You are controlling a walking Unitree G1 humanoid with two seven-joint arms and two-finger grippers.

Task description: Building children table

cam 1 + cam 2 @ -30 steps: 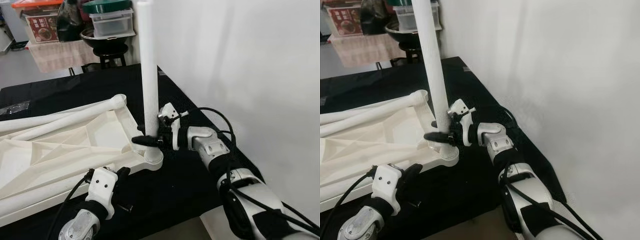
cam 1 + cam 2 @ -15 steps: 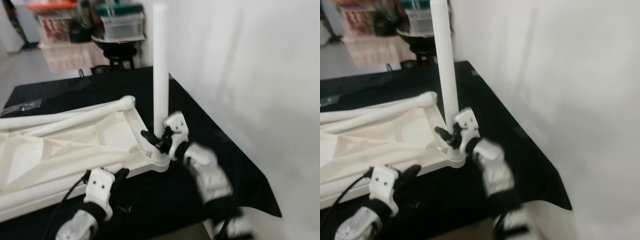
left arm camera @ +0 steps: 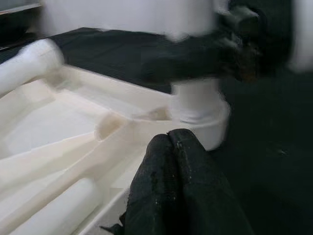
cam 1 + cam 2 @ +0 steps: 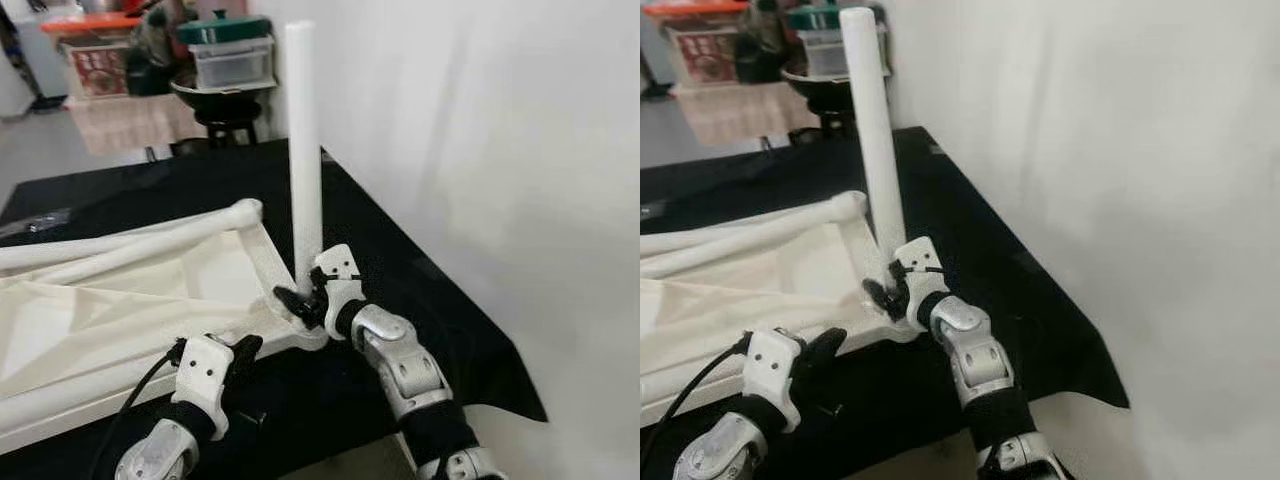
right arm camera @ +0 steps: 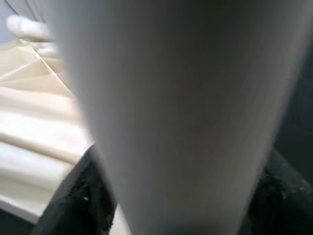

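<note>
One white table leg (image 4: 303, 140) is standing upright in the round corner socket (image 4: 300, 338) of the upside-down cream tabletop (image 4: 120, 300), which lies flat on the black-covered table (image 4: 400, 270) right next to the white wall (image 4: 500, 150). The right gripper (image 4: 297, 303) is wrapped around the very bottom of that leg, just above the socket, and its black fingers (image 5: 83, 196) sit on either side of the tube in the right wrist view, so it's clamped onto the leg. Another leg (image 4: 130, 235) lies along the far edge of the tabletop, ending at the far corner.

The left gripper (image 4: 243, 350) sits low at the near edge of the tabletop, just beside the same corner socket. In the left wrist view its two fingers (image 3: 181, 191) are pressed together with nothing between them, tips right up against the tabletop's rim.

Back behind the table there's a stool (image 4: 225, 115) carrying a dark bowl and a clear plastic box with a green lid (image 4: 220, 50), plus a red-lidded bin (image 4: 95, 55) further off.
</note>
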